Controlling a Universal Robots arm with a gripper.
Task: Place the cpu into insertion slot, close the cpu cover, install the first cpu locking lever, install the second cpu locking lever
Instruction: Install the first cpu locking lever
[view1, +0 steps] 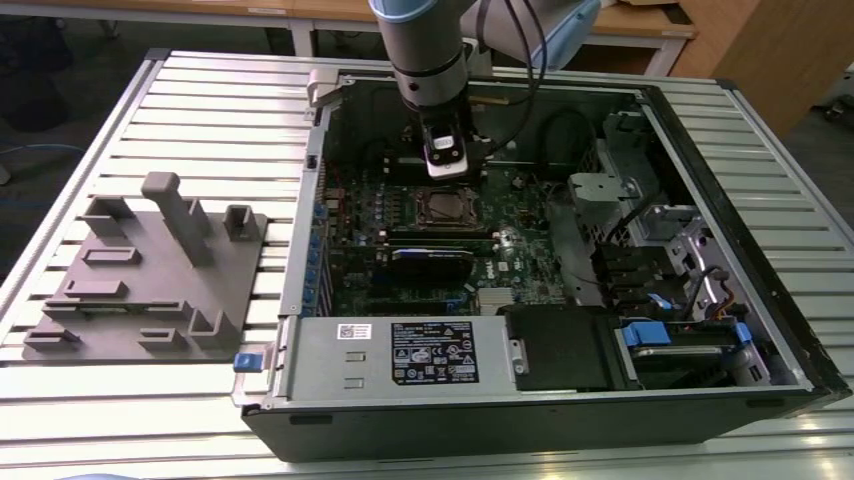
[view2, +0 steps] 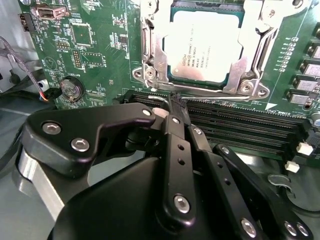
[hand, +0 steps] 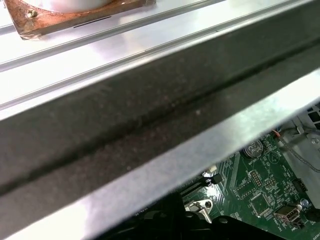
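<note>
One cpu (view2: 205, 47) lies seated just beyond end effector (view2: 172, 107).

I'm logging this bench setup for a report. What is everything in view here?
cpu: one, dull silver, seated in the insertion slot.
cpu cover: one, silvery frame, down around the cpu.
motherboard: one, green, inside the case.
memory slots: several, black, beside the socket.
computer case: one, black, open on the slatted table.
fixture block: one, grey, at the exterior view's left.
gripper: one, black, shut, tips beside the socket edge.
</note>
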